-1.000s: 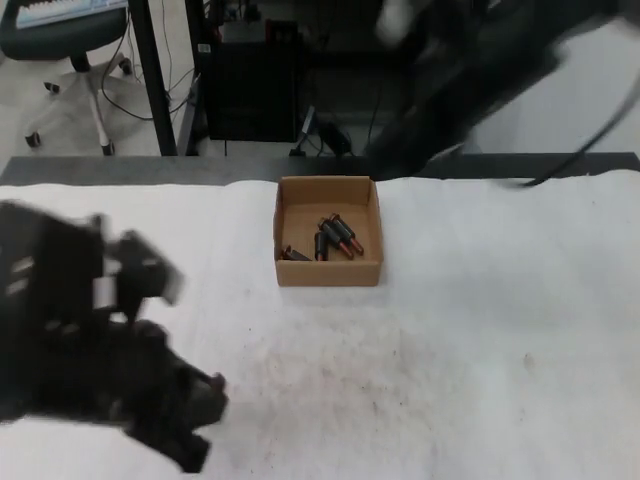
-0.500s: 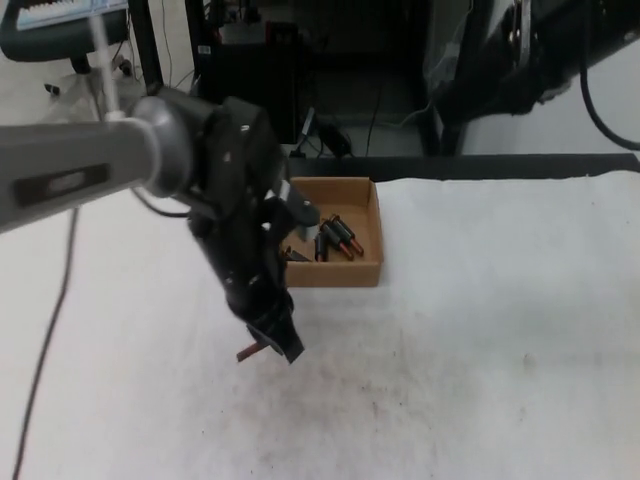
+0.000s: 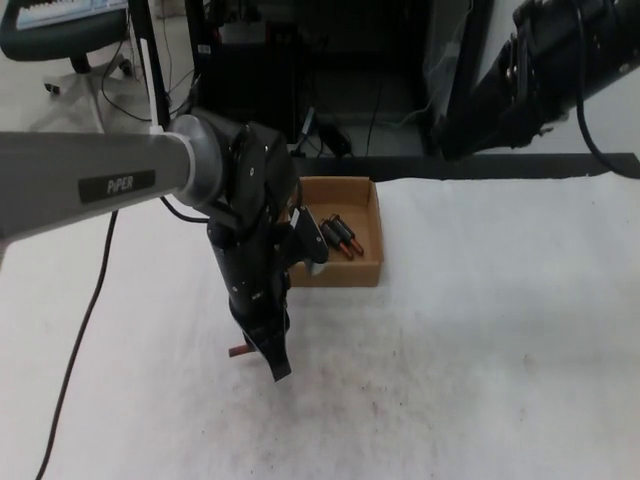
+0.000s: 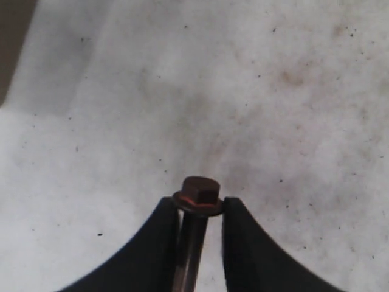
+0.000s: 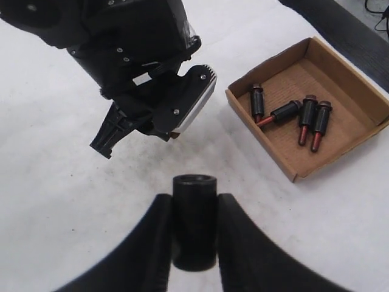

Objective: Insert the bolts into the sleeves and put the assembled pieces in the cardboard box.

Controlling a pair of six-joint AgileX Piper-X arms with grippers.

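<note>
High view: left gripper [image 3: 272,362] points down over counter [image 3: 500,350], near front of cardboard box [image 3: 340,272]. Bolt [image 3: 238,351] end juts out sideways. Assembled pieces [image 3: 340,237] inside box.

Left wrist view: gripper narrow, pinching bolt shank under head, above counter.

Right wrist view: right gripper [image 5: 194,198] narrow, clamping black sleeve [image 5: 194,234], open end outward. Four assembled pieces lie in box.

Left gripper [image 4: 200,208]: two dark fingers [image 4: 159,238], closed around one bolt [image 4: 200,193].
Bolt: dark, rust-tinged hex head with flange, standing just past the fingertips; shank running back between the fingers.
Bench cover [image 4: 273,91]: white, speckled with dark flecks, faint brownish smudges.
Dark strip [image 4: 11,42]: borders the cover at one corner.
</note>
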